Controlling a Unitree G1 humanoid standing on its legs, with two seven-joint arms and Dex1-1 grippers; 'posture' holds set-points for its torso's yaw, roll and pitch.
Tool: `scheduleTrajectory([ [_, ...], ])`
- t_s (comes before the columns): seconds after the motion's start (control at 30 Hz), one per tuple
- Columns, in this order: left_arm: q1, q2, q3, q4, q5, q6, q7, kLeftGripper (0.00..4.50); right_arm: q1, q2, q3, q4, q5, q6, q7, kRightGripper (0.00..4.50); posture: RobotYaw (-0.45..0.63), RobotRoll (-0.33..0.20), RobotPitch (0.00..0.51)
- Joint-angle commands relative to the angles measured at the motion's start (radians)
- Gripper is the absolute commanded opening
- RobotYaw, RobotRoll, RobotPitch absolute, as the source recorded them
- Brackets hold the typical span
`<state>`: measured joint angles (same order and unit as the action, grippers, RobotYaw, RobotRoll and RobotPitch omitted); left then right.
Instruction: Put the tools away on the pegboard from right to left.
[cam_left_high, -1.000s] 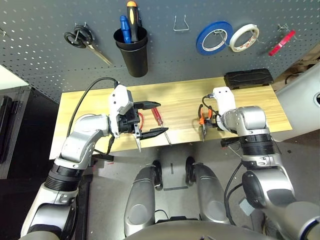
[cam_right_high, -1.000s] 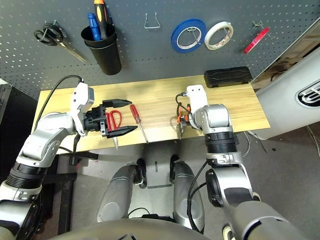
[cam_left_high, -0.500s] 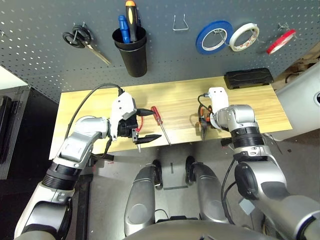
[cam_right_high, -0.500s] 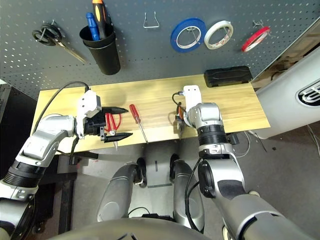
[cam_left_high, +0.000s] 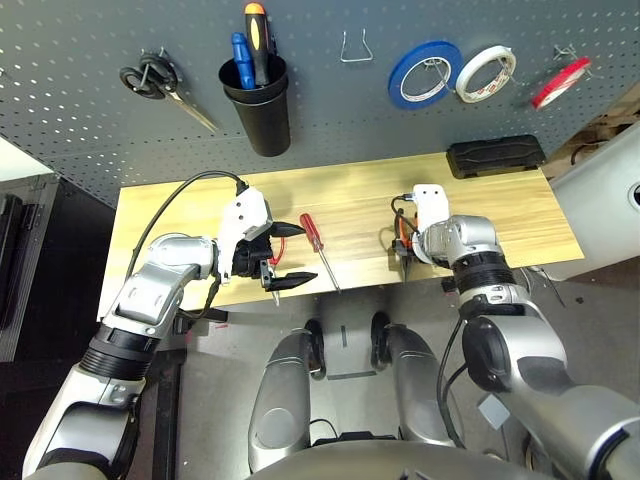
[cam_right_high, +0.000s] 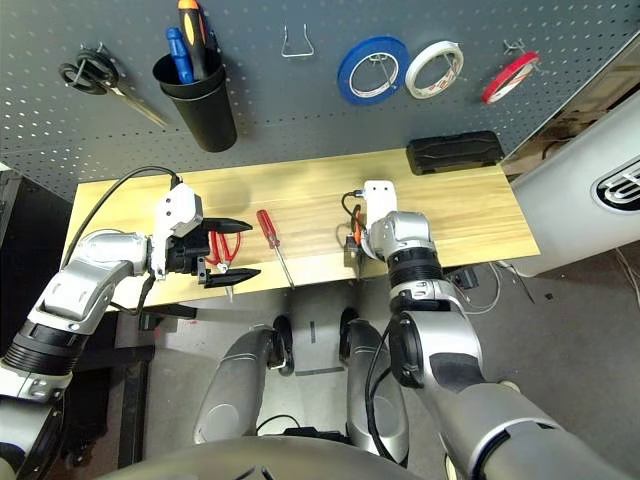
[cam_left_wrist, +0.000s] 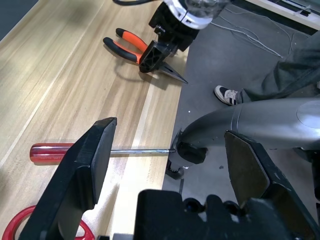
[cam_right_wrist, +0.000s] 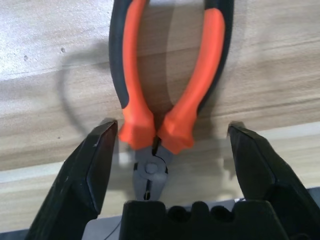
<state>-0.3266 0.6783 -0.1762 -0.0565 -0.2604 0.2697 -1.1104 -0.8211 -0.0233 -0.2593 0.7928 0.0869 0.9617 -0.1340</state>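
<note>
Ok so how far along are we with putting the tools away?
The red tape ring looks done, hanging on the pegboard. The right gripper is open astride the pliers. The red-handled screwdriver and red-handled scissors remain on the table.

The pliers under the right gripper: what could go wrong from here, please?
The pliers lie between the open fingers of the right gripper, but nearer to one finger, so closing might push them sideways before they are gripped. Their handles are spread, so they could swing in the grip. Their tip is close to the edge of the table, so a bad push might send them over it.
</note>
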Motion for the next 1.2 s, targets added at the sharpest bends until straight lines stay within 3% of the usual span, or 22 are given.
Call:
scheduleTrajectory([
  [0.03, 0.010, 0.006, 0.007, -0.026, -0.004, 0.023, 0.006, 4.50, -0.003, 0.001, -0.015, 0.084, 0.016, -0.045, -0.010, 3.22, -0.03, 0.000, 0.310],
  [0.13, 0.018, 0.012, 0.013, -0.033, -0.003, 0.026, 0.008, 4.50, -0.012, -0.002, -0.022, 0.138, 0.023, -0.083, -0.019, 2.21, -0.03, 0.000, 0.310],
  [0.17, 0.022, 0.014, 0.017, -0.039, -0.004, 0.029, 0.010, 4.50, -0.014, 0.000, -0.022, 0.154, 0.024, -0.096, -0.020, 2.13, -0.03, 0.000, 0.310],
  [0.37, 0.020, 0.008, 0.029, -0.036, -0.007, 0.024, 0.021, 4.50, -0.016, -0.008, 0.022, 0.110, 0.016, -0.108, 0.022, 2.13, -0.03, 0.000, 0.296],
  [0.57, 0.015, 0.004, 0.067, -0.041, -0.039, 0.022, 0.029, 4.50, 0.123, -0.090, 0.159, -0.246, 0.022, -0.010, 0.203, 2.13, -0.04, 0.000, 0.287],
  [0.77, 0.020, -0.001, 0.115, -0.073, -0.078, 0.049, 0.042, 4.50, 0.292, -0.287, 0.278, -0.681, 0.097, 0.057, 0.471, 2.13, -0.04, 0.000, 0.274],
  [0.87, 0.025, 0.004, 0.141, -0.096, -0.113, 0.067, 0.037, 4.50, 0.331, -0.390, 0.314, -0.813, 0.125, 0.068, 0.571, 2.13, -0.05, 0.000, 0.273],
  [1.0, 0.043, 0.025, 0.184, -0.144, -0.163, 0.102, 0.036, 4.50, 0.357, -0.536, 0.301, -0.970, 0.205, 0.006, 0.754, 2.13, -0.06, 0.000, 0.261],
  [1.2, 0.042, 0.023, 0.254, -0.186, -0.231, 0.152, 0.071, 4.50, 0.332, -0.611, 0.208, -1.010, 0.314, -0.153, 0.929, 2.13, -0.08, 0.000, 0.231],
])
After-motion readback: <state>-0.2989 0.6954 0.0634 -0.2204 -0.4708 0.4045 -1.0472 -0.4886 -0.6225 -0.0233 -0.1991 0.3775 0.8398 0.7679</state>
